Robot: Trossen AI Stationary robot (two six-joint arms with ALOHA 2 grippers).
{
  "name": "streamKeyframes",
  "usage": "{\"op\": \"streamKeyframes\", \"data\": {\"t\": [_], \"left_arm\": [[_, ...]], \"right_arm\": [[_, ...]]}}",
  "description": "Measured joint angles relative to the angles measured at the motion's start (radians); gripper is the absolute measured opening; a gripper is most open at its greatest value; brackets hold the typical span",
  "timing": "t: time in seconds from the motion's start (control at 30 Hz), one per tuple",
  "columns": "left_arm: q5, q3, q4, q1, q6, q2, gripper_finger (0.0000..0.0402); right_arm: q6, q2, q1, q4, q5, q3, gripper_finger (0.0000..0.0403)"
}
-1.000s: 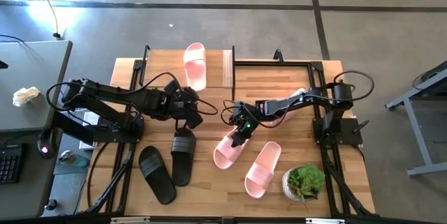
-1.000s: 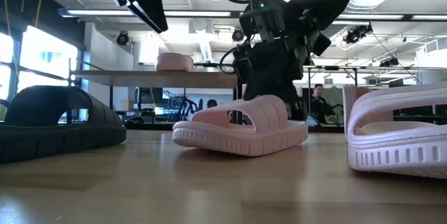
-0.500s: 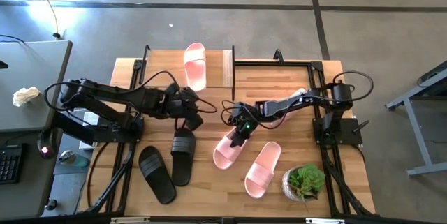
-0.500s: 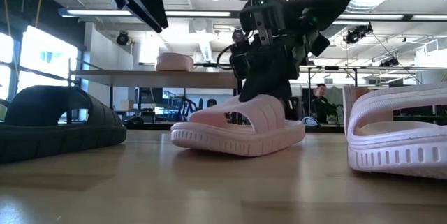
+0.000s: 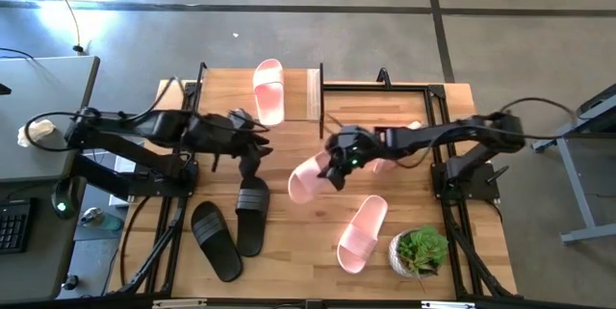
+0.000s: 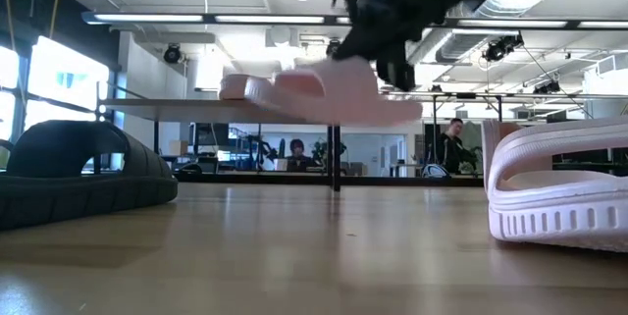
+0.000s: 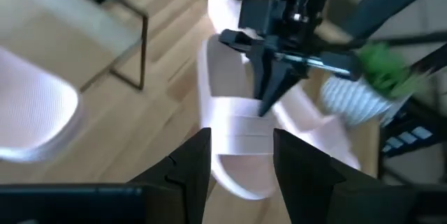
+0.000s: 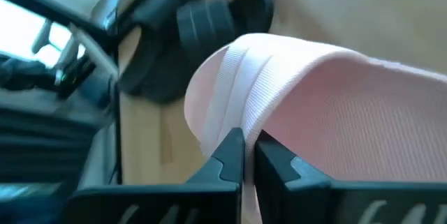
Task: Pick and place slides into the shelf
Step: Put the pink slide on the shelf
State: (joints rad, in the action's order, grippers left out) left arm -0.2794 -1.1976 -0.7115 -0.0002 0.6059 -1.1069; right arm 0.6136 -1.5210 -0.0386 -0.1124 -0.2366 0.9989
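My right gripper (image 5: 337, 167) is over the table's middle, shut on a pale pink slide (image 5: 306, 178) that floats above the wood in the low view (image 6: 324, 94). My left gripper (image 5: 252, 151) hovers open just left of it, touching nothing, and its wrist view looks at the held slide (image 7: 234, 137). One pink slide (image 5: 269, 90) lies sole-down on the shelf's (image 5: 226, 97) top board. Another pink slide (image 5: 363, 234) and two black slides (image 5: 252, 215) (image 5: 214, 240) lie on the table. A further pink slide (image 5: 402, 141) shows partly behind the right arm. My right gripper pinches the pink slide's wide strap (image 8: 241, 112) at its edge between the two fingers (image 8: 229, 155). The fingers come from above, slanting from the table's right. The slide is lifted clear of the table and hangs roughly level below the fingers.
A potted plant (image 5: 420, 251) stands near the table's near right corner. The arms' black frames run along both table sides. Bare wood lies between the black slides and the pink slide on the table.
My right gripper has risen and moved toward the far edge, carrying the pink slide from resting on the table to hanging clear above it. My left gripper has drifted slightly up.
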Motion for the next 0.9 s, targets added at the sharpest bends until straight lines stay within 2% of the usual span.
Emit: {"op": "streamKeyframes", "data": {"t": [0.3,0.4,0.67,0.9], "left_arm": [[-0.008,0.0,0.143,0.0,-0.006,0.037,0.014],[-0.006,0.0,0.204,0.01,-0.006,0.024,0.014],[0.032,0.0,0.282,0.153,0.005,-0.015,0.014],[0.271,0.002,0.406,0.3,0.009,-0.068,0.014]], "right_arm": [[-0.161,0.289,0.0,0.029,0.45,0.0,0.0],[-0.234,0.347,-0.001,0.107,0.528,0.0,0.0],[-0.286,0.371,-0.003,0.213,0.517,0.0,0.0],[-0.301,0.372,-0.003,0.24,0.489,0.0,0.0]]}}
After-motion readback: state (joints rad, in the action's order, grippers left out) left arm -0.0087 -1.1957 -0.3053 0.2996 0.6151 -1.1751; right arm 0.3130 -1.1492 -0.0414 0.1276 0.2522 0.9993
